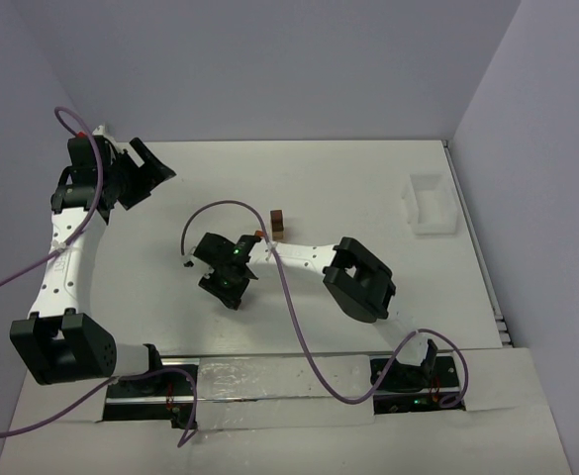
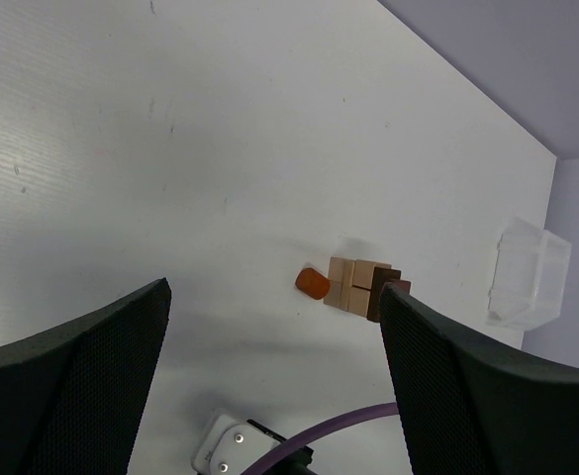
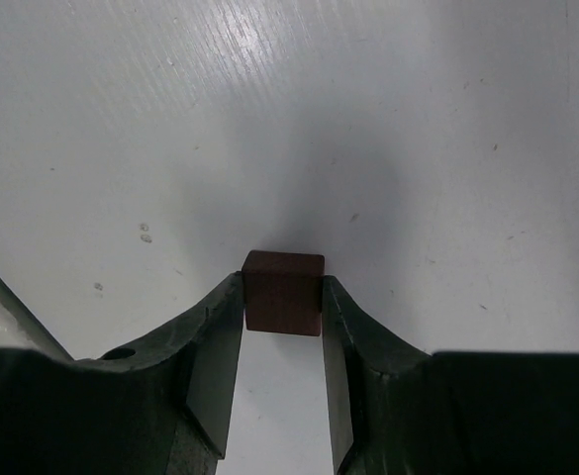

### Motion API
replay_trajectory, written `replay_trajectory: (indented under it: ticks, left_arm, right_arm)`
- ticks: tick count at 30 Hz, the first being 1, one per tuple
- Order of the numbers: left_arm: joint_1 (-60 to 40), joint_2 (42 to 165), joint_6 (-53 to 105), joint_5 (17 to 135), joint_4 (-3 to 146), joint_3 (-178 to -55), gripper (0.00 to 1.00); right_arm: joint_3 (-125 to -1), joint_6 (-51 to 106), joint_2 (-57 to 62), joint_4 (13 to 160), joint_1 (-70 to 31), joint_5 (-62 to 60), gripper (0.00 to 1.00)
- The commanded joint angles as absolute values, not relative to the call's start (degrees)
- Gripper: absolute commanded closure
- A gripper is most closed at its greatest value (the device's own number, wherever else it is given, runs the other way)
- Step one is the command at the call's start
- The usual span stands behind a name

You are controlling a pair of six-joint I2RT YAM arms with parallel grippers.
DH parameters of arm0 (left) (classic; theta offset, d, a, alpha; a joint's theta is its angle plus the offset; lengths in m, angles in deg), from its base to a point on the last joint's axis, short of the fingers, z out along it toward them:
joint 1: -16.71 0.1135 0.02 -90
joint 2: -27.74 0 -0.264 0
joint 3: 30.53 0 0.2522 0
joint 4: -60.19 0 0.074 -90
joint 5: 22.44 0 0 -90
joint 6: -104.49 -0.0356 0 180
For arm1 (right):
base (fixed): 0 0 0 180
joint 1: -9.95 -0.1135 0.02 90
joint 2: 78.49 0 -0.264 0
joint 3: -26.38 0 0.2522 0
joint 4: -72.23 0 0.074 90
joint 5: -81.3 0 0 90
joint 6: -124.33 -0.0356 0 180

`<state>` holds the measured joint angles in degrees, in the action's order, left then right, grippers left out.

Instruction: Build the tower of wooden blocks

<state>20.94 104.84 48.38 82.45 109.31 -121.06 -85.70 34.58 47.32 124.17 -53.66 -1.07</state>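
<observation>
Right gripper (image 3: pixel 283 309) pinches a dark brown wooden cube (image 3: pixel 282 282) at the desk's (image 1: pixel 368 188) middle. Left gripper (image 2: pixel 274 290) — wide open, empty — near the far-left corner.

Robot lab cell: white table (image 1: pixel 319 178), bare lavender walls (image 1: pixel 269 59)

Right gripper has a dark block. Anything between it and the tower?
Mostly bare table. The right gripper is shut on the dark block. One small orange piece lies on the table right beside the tower, on the gripper's side. A lifted approach should probably clear it.
</observation>
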Motion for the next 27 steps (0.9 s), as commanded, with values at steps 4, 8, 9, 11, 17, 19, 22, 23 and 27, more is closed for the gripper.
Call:
replay_trajectory:
  ticks: [4, 8, 9, 11, 17, 19, 22, 23, 27]
  left_arm:
    - [21.22, 105.58, 48.85, 82.2, 107.2, -124.0, 0.08]
    - [21.21, 105.87, 48.94, 82.41, 107.18, -124.27, 0.09]
    - [21.23, 105.92, 48.98, 82.38, 107.18, -124.27, 0.08]
    - [21.28, 105.97, 48.99, 82.21, 107.18, -124.24, 0.08]
    - [21.23, 105.88, 48.8, 81.57, 107.04, -124.01, 0.08]
    - [21.19, 105.88, 48.57, 81.4, 106.93, -124.21, 0.08]
    - [21.15, 106.1, 47.88, 80.25, 107.35, -125.61, 0.09]
    - [21.11, 106.24, 47.62, 79.91, 107.44, -126.22, 0.09]
    - [20.92, 106.51, 47.8, 79.42, 107.34, -126.54, 0.09]
  right_arm:
    - [-83.27, 34.97, 47.14, 124.29, -54.26, -3.49, 0.43]
    - [-83.44, 35.03, 47.1, 124.23, -54.56, -3.42, 0.39]
    - [-83.45, 35.03, 47.1, 124.23, -54.6, -3.61, 0.41]
    - [-83.37, 35.11, 46.95, 124.19, -54.65, -4.01, 0.48]
    - [-84.4, 34.68, 43.39, 125.57, -54.31, -4.35, 1.0]
    - [-85.52, 32.26, 39.4, 126.33, -53.21, -2.41, 1.0]
    - [-88.32, 26.17, 32.84, 126.84, -49.53, -3.46, 1.0]
    - [-89.53, 23.62, 30.68, 127.23, -47.79, -5.34, 1.0]
    - [-89.67, 10.98, 25.29, 127.6, -41.12, -8.68, 1.0]
